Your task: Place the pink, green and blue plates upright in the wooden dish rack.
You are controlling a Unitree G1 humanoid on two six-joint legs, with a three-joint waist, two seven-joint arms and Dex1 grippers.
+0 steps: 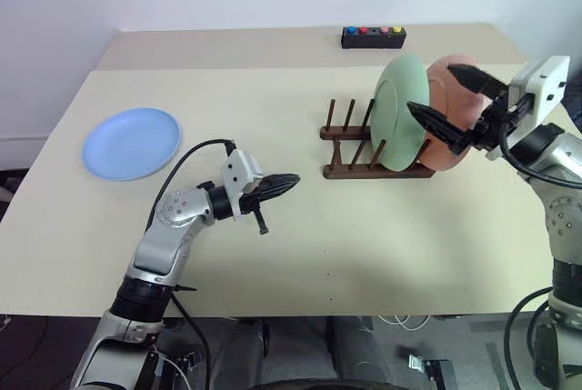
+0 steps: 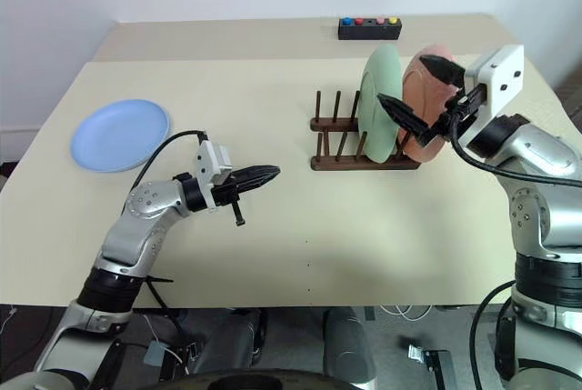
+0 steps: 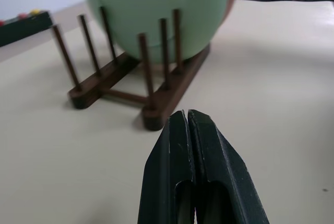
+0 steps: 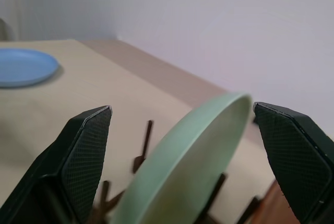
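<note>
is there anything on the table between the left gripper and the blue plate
Nothing visible. The blue plate lies flat near the table's left edge, and the stretch of tabletop between it and the shut left gripper is bare. The gripper points toward the wooden dish rack, away from the plate.

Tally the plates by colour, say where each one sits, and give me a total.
Pink plate: 1, upright in the wooden dish rack
Green plate: 1, upright in the rack beside the pink one
Blue plate: 1, flat on the table
Total: 3 plates, 2 racked
</note>
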